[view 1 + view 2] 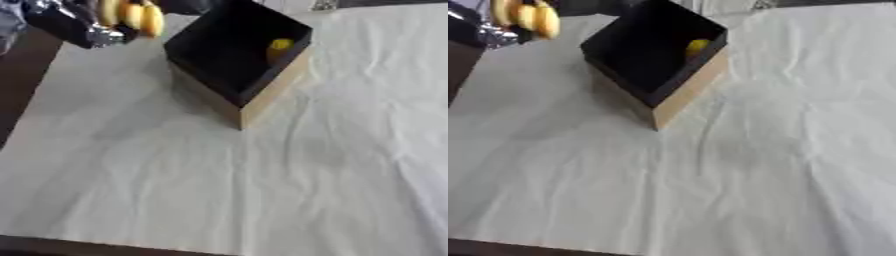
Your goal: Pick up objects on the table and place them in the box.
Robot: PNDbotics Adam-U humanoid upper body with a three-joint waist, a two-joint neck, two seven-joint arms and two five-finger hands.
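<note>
Gripping yellow bananas [131,15], left hand [74,27] beside box [262,95], yellow object [280,46] inside

Box [262,97]: black on the inside, with pale tan, cardboard-coloured outer walls. Small object inside the box [279,46]: yellow, without visible pattern. Bunch held at the upper left [131,15]: yellow, shading to a deeper orange-yellow on its rounded ends; probably bananas, though the blur leaves this uncertain. Left hand [74,25]: black with glinting silver parts. Tablecloth [219,190]: plain off-white, creased, unpatterned. Table edge [22,85]: dark brown.
</note>
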